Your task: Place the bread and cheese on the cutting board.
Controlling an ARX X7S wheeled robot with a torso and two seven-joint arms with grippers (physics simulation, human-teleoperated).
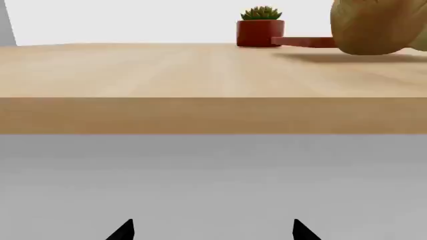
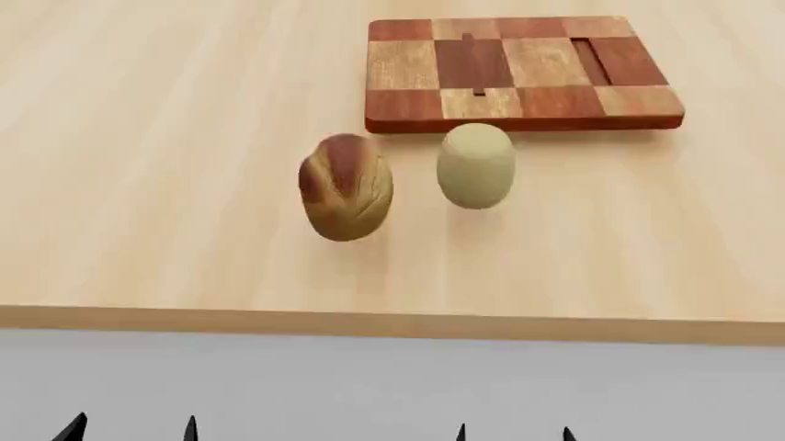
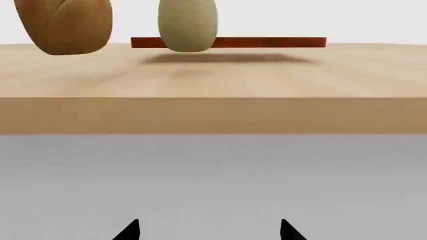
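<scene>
Bread (image 2: 346, 186) and cheese (image 2: 476, 165) sit side by side on the worktop (image 2: 147, 184) just near of the board (image 2: 521, 72), nothing on it yet; left pincer (image 2: 132, 428) and right pincer (image 2: 514, 432) both released, empty, off the near edge.

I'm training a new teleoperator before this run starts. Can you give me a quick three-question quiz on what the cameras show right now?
1. True or false: the bread lies on the cutting board.
2. Which food is nearer the board: A) bread, B) cheese?
3. What stands far back on the table in the left wrist view?

Key: 1. False, it sits on the table. 2. B. 3. A potted plant.
</scene>
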